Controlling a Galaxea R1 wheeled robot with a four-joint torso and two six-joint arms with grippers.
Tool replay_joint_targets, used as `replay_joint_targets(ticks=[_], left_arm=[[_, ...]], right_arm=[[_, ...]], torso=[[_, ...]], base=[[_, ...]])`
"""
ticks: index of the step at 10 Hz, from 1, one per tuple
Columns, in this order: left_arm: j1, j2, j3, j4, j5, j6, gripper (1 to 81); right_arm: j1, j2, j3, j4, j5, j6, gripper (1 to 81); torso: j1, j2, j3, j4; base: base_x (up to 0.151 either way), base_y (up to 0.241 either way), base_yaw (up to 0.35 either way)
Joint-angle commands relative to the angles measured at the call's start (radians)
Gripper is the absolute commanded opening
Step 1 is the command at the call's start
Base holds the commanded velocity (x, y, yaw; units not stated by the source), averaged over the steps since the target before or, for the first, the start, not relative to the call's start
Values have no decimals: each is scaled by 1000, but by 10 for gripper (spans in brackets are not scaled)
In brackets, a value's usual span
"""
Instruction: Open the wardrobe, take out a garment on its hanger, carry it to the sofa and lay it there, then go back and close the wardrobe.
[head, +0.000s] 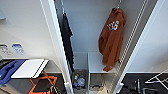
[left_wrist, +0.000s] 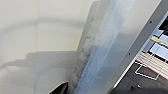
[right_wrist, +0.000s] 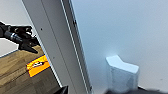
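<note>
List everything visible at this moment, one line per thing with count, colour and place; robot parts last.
wardrobe: one, white, centre of the head view, both doors open.
garment: one, burnt orange with white letters, hanging at the right inside the wardrobe.
hanger: one, pale hook above the orange garment; the rest is hidden.
dark garment: one, grey-black, hanging at the left inside the wardrobe.
shelf: one, white, under the orange garment.
baskets: two, with mixed items, at the wardrobe's bottom.
door handle: one, white, on the door in the right wrist view.
robot part: dark, at the edge of the left wrist view.
</note>
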Motion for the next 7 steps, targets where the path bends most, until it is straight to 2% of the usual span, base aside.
replay_joint_targets(ticks=[1, 7], left_arm=[[48, 59, 445, 30, 23, -31, 811], [72, -102, 529, 53, 21, -29, 811]], right_arm=[[-63, 23, 242, 53, -25, 59, 811], [-63, -52, 227, 56, 4, 61, 811]], torso=[[0, 0, 0, 0], [1, 1, 0, 0]], base=[[0, 0, 0], [0, 0, 0]])
